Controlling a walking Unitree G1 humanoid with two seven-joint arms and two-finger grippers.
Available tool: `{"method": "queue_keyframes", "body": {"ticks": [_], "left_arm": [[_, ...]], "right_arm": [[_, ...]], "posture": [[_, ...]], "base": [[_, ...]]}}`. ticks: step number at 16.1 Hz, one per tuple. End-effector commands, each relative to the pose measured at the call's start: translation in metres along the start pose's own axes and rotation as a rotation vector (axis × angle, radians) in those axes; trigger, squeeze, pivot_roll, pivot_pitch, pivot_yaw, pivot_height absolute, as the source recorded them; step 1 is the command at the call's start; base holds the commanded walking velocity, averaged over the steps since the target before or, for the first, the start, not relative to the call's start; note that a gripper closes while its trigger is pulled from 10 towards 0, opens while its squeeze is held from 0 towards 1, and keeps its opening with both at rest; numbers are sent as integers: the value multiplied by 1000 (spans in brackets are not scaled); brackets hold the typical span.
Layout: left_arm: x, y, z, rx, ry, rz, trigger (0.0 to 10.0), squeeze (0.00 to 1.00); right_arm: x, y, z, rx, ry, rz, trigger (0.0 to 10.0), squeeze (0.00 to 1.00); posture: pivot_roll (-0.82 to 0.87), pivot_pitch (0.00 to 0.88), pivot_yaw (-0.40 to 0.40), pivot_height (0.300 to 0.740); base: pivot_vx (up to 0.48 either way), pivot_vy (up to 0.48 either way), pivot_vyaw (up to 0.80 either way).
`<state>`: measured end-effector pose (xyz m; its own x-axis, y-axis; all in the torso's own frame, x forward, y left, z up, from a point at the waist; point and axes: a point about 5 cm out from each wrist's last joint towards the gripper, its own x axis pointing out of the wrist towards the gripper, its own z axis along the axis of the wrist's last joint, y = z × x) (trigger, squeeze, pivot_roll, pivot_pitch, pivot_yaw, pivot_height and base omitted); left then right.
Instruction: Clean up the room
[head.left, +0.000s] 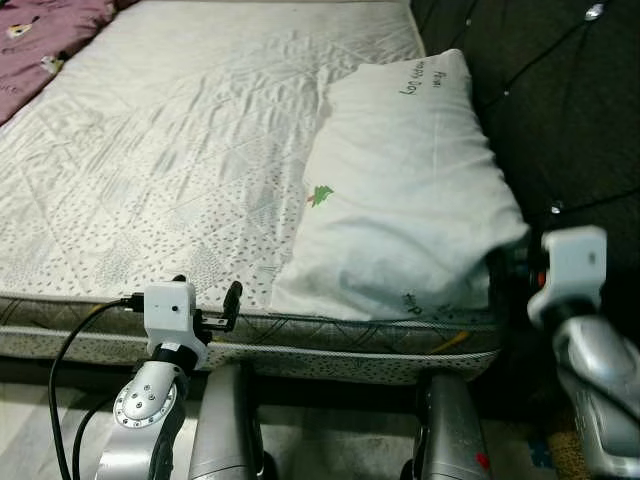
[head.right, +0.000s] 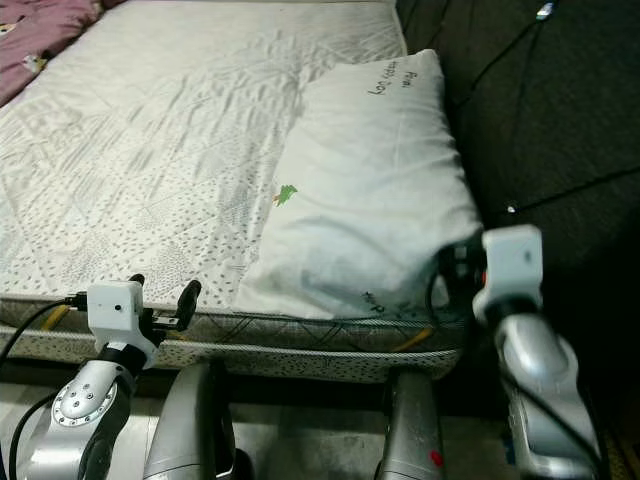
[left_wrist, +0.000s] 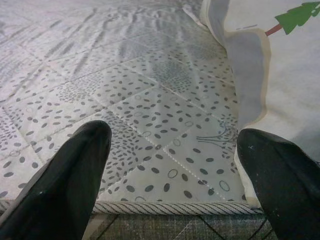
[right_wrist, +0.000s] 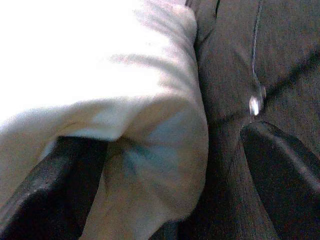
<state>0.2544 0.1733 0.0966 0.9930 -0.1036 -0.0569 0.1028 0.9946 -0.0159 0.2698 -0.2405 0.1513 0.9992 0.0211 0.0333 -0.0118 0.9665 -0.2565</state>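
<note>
- So the robot is parked at the near edge of the mattress (head.left: 150, 180), and the pillow (head.left: 400, 190) lies along the mattress's right edge, its near end reaching right down to the near right corner and bulging a bit over it
- The right gripper (right_wrist: 175, 165) is spread wide around that near right corner of the pillow: one finger sits tucked under the overhanging fabric, the other is out against the dark quilted surface (head.left: 570, 110) beside the bed. Nothing is pinched yet, so it looks lined up to bite the corner, probably because that overhang is the easiest bit to get a finger under
- The left gripper (left_wrist: 172, 175) hovers just off the near edge, fingers apart and empty, the pillow's left hem just by one fingertip. Likely waiting to take the other side so the pillow lifts level
- A purple blanket (head.left: 40, 40) is bunched at the mattress's far left corner, probably a later job
- Best guess on progress: early, with the pillow not yet grasped, and one corner alone would let it flop
</note>
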Motion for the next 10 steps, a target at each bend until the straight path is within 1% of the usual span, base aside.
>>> {"method": "queue_keyframes", "body": {"ticks": [1,2,3,4,5,6,7,8,9,10], "left_arm": [[-1,2,-3,2,17,2,10000,0],[1,1,0,4,8,-3,10000,0],[3,2,2,2,0,-4,10000,0],[4,2,2,1,-2,-4,10000,0],[5,1,1,-3,-4,-3,10000,0],[7,0,1,-7,-6,-2,10000,0],[9,-4,2,-15,-14,-7,10000,0],[10,-5,3,-15,-17,-11,10000,0],[12,-6,5,-14,-24,-18,10000,0],[13,-5,6,-12,-28,-20,10000,0]], "right_arm": [[-5,0,0,-13,-11,25,10000,1000],[-15,0,-8,-31,18,33,10000,1000],[-31,-3,-17,-54,53,54,10000,1000],[-36,-4,-19,-60,64,58,10000,1000],[-48,-12,-21,-78,80,45,10000,1000],[-54,-17,-20,-92,77,35,10000,1000],[-55,-26,-12,-112,52,12,10000,1000],[-53,-29,-8,-121,36,-9,10000,1000],[-46,-36,6,-127,-14,-65,10000,1000],[-32,-40,31,-120,-106,-132,10000,1000]], "posture": [[-32,41,31,511],[-37,41,29,511],[-57,40,22,511],[-57,40,22,511],[-79,37,20,511],[-88,34,26,511],[-92,32,30,511],[-93,32,34,511],[-95,30,38,511],[-96,30,40,511]], "base": [[0,0,0],[0,0,0],[0,0,0],[0,0,0],[0,0,0],[0,0,0],[0,0,0],[0,0,0],[0,0,0],[0,0,0]]}}
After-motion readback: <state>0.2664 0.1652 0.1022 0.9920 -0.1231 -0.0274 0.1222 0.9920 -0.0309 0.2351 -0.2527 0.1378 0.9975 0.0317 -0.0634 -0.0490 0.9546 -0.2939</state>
